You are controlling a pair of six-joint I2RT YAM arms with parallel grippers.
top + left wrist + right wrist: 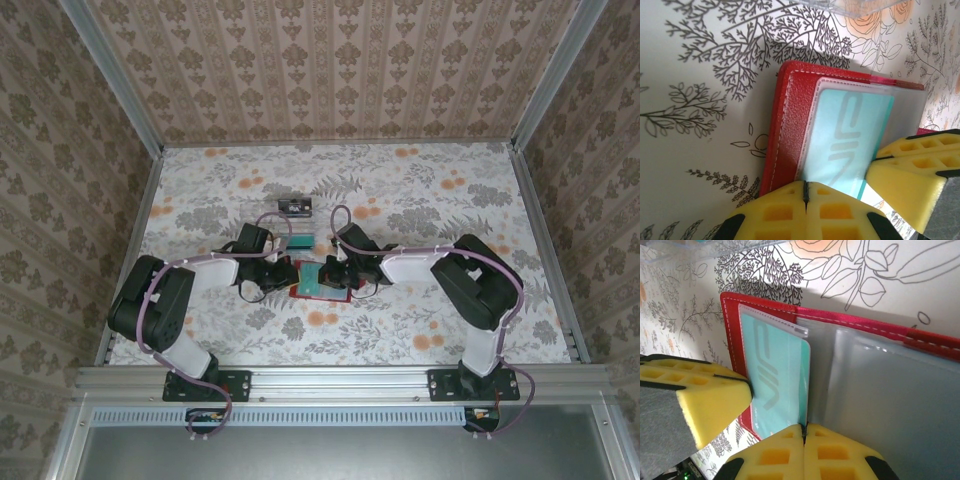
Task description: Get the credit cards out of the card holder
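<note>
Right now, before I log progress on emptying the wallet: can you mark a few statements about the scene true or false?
1. The card holder lies open on the table. True.
2. A light-blue card sits in one of its clear sleeves. True.
3. The card holder is black. False: it is red.
4. The right gripper is parked far from the holder. False: it and the left gripper both meet at the holder.
5. The left gripper's jaws are wide open. False: its pads are pressed together.
</note>
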